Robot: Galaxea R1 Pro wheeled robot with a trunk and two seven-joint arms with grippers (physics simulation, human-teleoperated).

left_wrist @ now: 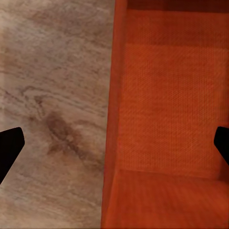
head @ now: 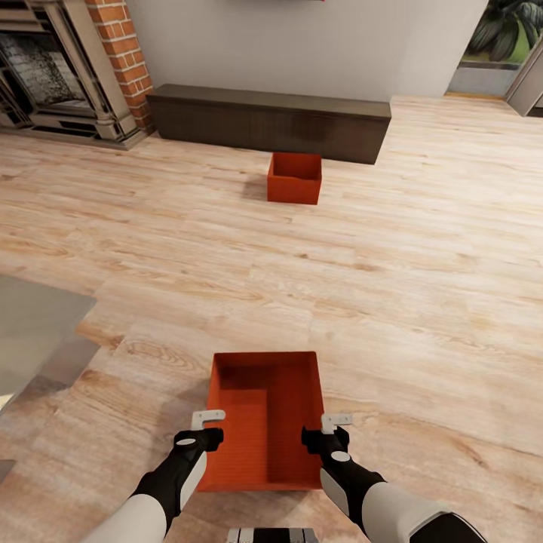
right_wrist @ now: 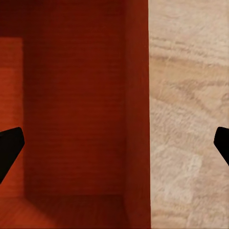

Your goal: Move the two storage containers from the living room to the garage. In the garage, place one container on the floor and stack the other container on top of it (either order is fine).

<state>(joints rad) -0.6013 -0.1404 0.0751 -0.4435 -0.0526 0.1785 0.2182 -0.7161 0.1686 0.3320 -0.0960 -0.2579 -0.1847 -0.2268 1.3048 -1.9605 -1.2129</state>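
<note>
In the living room, one orange-red storage container [head: 268,422] sits on the light wood planks right in front of me. Its twin [head: 294,177] stands farther off, before the long dark bench. My left gripper [head: 210,428] hovers open over the near bin's left wall, and my right gripper [head: 325,431] hovers open over its right wall. In the left wrist view the left gripper [left_wrist: 114,145] straddles the bin wall [left_wrist: 112,119], one black fingertip [left_wrist: 9,148] over the planks. In the right wrist view the right gripper [right_wrist: 114,145] straddles the other wall [right_wrist: 138,114] the same way.
The low dark bench [head: 268,121] runs along the back wall. A red brick fireplace [head: 56,75] fills the far left corner. A grey flat surface [head: 30,324] juts in at the left edge. An opening with green plants [head: 501,34] lies at the far right.
</note>
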